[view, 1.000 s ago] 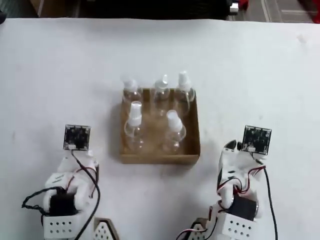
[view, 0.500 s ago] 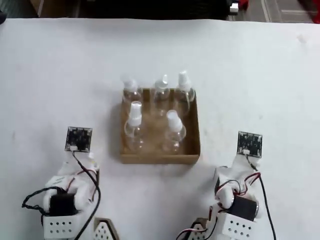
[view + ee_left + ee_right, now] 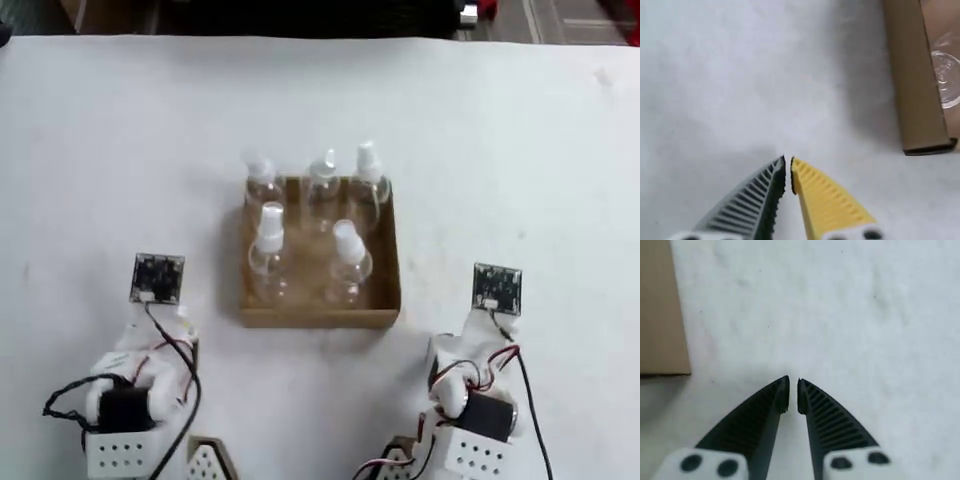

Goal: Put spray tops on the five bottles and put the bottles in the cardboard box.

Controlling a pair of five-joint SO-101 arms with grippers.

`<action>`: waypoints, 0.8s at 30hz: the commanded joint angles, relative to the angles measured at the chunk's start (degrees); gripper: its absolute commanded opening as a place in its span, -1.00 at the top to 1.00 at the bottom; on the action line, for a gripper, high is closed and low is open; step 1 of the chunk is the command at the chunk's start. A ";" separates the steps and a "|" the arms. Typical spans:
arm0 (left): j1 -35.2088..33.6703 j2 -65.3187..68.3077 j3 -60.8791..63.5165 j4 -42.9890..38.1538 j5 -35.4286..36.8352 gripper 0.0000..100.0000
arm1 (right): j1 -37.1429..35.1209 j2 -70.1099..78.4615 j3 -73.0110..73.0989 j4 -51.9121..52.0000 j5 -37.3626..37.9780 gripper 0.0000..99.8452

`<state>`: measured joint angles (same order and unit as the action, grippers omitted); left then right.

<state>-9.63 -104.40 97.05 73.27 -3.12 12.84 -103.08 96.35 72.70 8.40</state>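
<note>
text: none legible | labels, brands: none legible | numbers, signs: none legible | left wrist board (image 3: 156,277), right wrist board (image 3: 497,287): markings too small to read

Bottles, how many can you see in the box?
5. All stand in the cardboard box: three in the far row, far left bottle, far middle bottle, far right bottle; two in the near row, near left bottle and near right bottle. None seems hidden.
</note>
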 commanded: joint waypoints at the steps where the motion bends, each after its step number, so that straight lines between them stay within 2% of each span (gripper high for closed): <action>1: 0.04 -0.04 -0.09 0.18 0.70 0.95 | -0.66 -0.40 0.53 0.22 0.53 0.97; 24: 0.04 -0.04 -0.09 0.18 0.70 0.95 | -3.38 -0.40 0.53 0.22 0.53 0.97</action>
<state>-9.63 -104.40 97.05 73.27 -3.12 9.67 -103.08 96.35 72.70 8.40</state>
